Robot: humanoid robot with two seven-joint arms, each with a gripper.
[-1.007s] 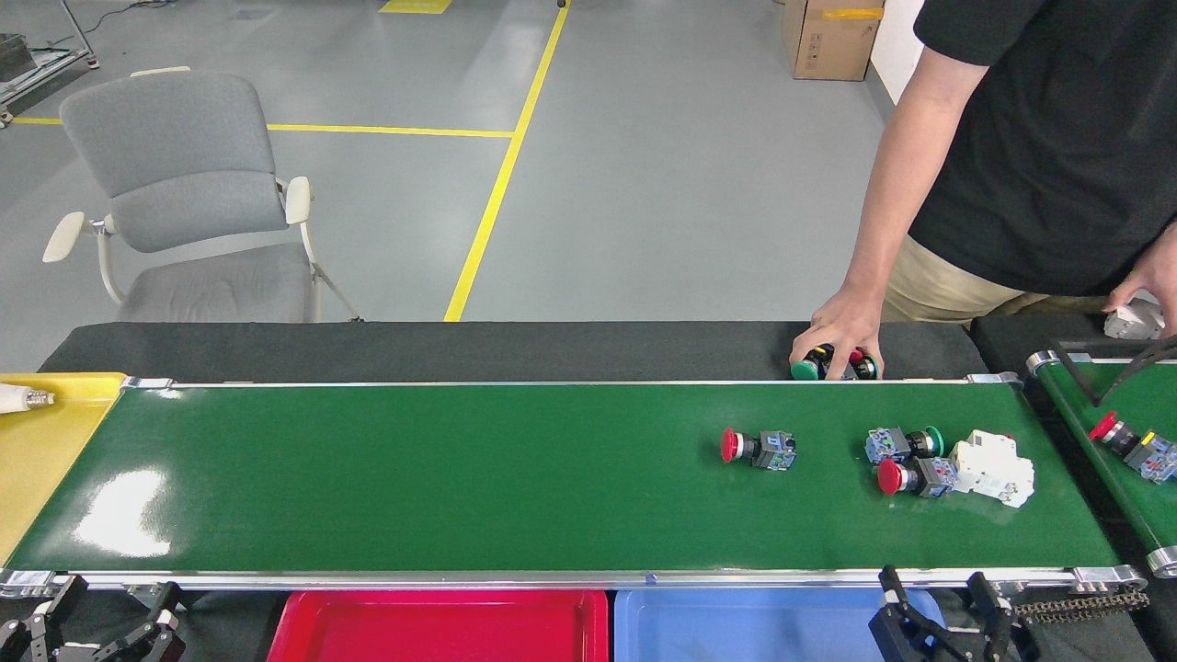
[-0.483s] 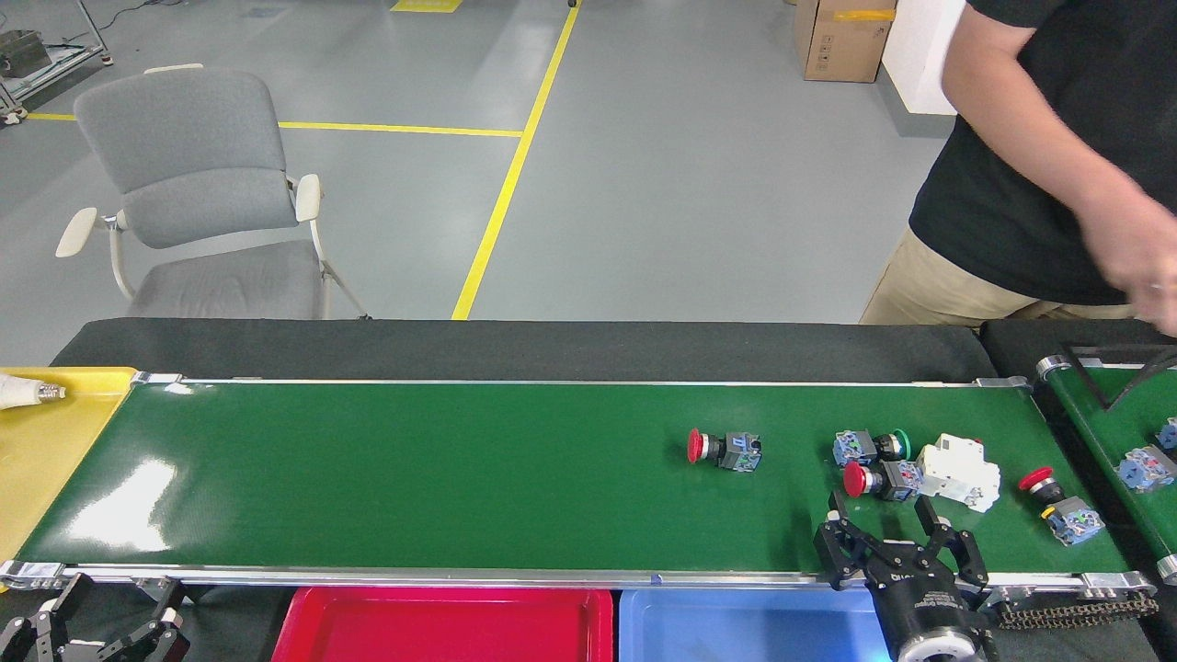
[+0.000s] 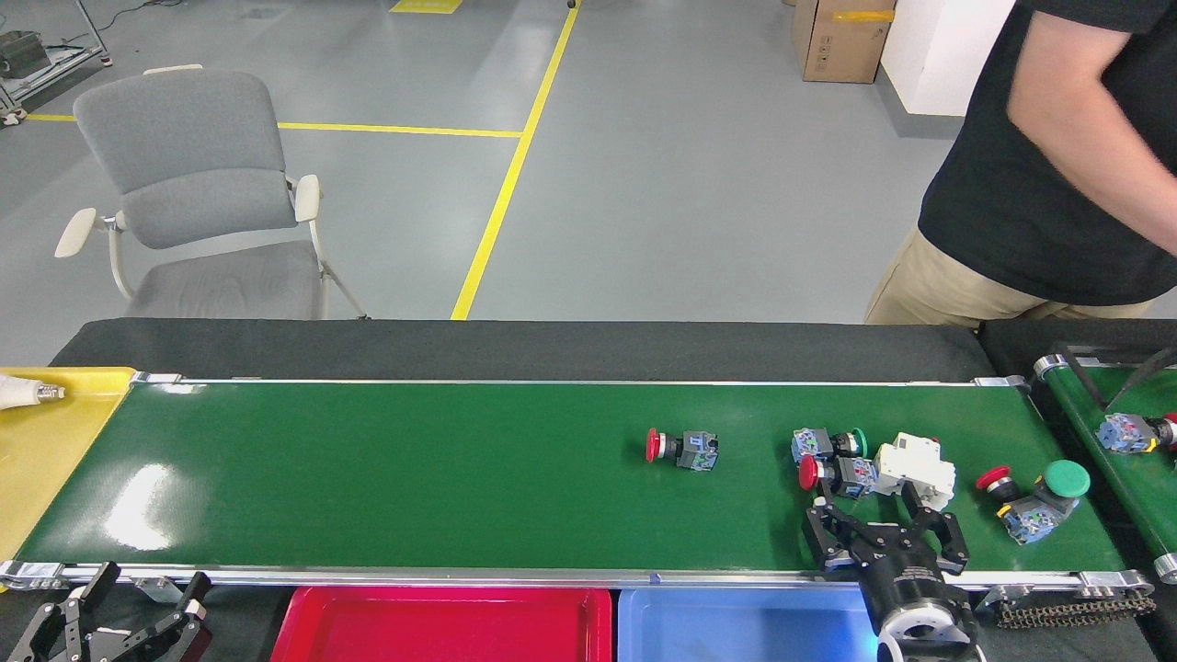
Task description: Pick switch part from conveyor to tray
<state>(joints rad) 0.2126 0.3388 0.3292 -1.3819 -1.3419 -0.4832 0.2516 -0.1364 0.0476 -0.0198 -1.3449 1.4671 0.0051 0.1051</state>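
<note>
The long green conveyor [image 3: 414, 478] carries several switch parts. One red-capped switch [image 3: 681, 449] lies alone near the middle. A cluster to the right holds a green-capped switch [image 3: 829, 443], a red-capped switch [image 3: 835, 474] and a white breaker [image 3: 914, 470]. Further right lie another red-capped switch [image 3: 1000, 482] and a large green-capped one [image 3: 1048, 501]. My right gripper [image 3: 868, 503] is open over the belt's near edge, just in front of the cluster, holding nothing. My left gripper [image 3: 138, 588] sits open below the belt's near left rail. A red tray [image 3: 441, 625] and a blue tray [image 3: 736, 630] lie below the belt.
A yellow tray [image 3: 46, 441] with a bulb [image 3: 23, 393] sits at the belt's left end. A second short belt [image 3: 1117, 441] at the right carries more switches. A person in a black shirt [image 3: 1057, 184] stands at the far right. A grey chair [image 3: 198, 202] stands behind.
The belt has carried the parts leftward, and a large green-capped switch has arrived at the right end. My right gripper moved over the belt's near edge in front of the cluster. The person's hand withdrew.
</note>
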